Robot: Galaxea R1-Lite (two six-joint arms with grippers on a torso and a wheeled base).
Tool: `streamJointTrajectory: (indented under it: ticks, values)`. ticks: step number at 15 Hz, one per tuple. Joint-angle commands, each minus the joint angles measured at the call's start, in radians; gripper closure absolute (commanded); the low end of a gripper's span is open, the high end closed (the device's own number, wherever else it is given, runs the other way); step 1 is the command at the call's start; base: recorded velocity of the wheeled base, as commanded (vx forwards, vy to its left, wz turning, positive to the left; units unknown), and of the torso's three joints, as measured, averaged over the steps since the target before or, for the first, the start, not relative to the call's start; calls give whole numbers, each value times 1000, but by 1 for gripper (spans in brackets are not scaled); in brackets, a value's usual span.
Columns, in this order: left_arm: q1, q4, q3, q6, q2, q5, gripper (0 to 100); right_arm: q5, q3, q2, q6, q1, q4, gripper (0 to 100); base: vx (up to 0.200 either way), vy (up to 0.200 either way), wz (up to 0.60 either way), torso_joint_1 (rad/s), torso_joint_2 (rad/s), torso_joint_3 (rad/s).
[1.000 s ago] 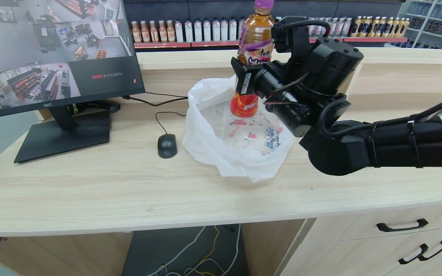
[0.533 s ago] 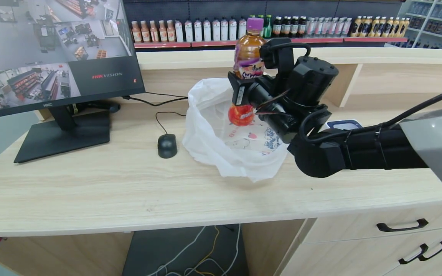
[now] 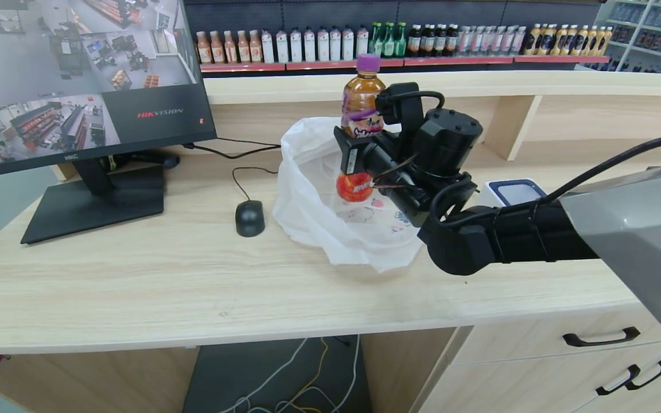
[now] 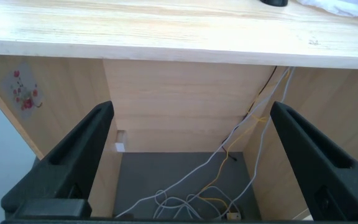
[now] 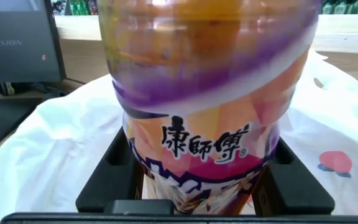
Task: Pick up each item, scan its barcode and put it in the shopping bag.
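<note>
Pale wood worktop (image 3: 135,287) up front. The left tool (image 4: 191,155) is held well above its front edge, spread wide open with nothing in it, facing the loose cables (image 4: 216,180) under the worktop. Further in sits a black mouse (image 3: 249,218), and just beside it the white shopping bag (image 3: 302,189), slumped on the wood with its mouth open. The right tool (image 3: 359,155) is over that opening, pinching an orange drink bottle (image 3: 359,106) with a purple cap around its labelled middle, bottle upright. The red bottom end looks like it's down in the bag's mouth, though I honestly can't tell if it touches the plastic. Off to the left stands a monitor (image 3: 78,86), and way back there's a shelf (image 3: 307,66) lined with bottles.
</note>
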Motion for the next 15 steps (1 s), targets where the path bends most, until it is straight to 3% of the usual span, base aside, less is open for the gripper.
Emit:
streamJointTrajectory:
  ticks: [1,15]
  values:
    - [0,0,0,0,0,0,0,1,3,24,0,-3,-9,100,0,0,0,0,0,0]
    - [0,0,0,0,0,0,0,-3,31,100,0,-9,-44,100,0,0,0,0,0,0]
